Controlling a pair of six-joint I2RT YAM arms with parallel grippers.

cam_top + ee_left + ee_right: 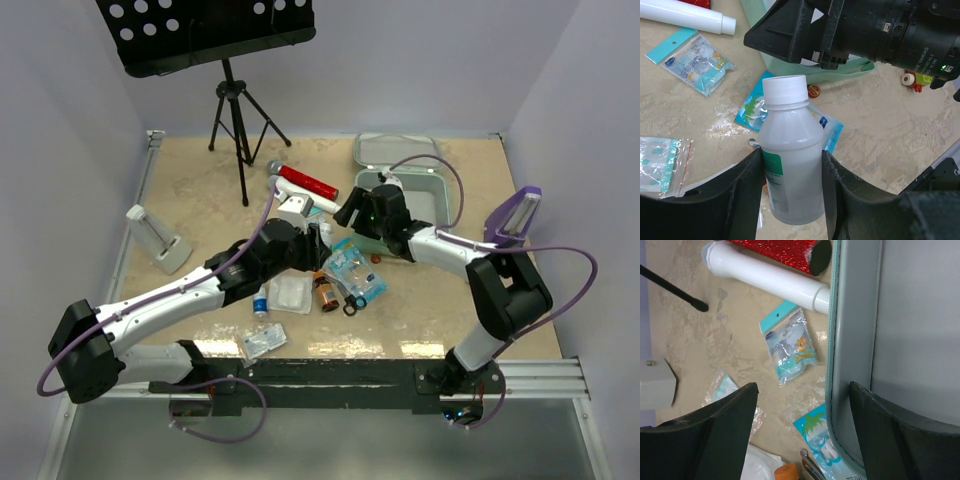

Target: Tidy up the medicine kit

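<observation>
The mint-green medicine kit box (425,195) stands open at the back right, and its lid (395,150) lies behind it. My left gripper (791,160) is shut on a white plastic bottle (787,135) with a white cap and a green label. It holds the bottle over a blue packet just in front of the box. In the top view the left gripper (322,243) sits next to the right gripper (352,212). My right gripper (802,390) is open and empty, with its jaws astride the box's left wall (852,340).
A red glitter tube (308,183) and a white tube (770,277) lie left of the box. Blue packets (356,270), an amber bottle (326,292), a gauze pack (290,293) and a zip bag (263,340) are scattered in front. A purple stand (515,215) is at the right, a white stand (160,240) at the left, and a tripod (235,110) behind.
</observation>
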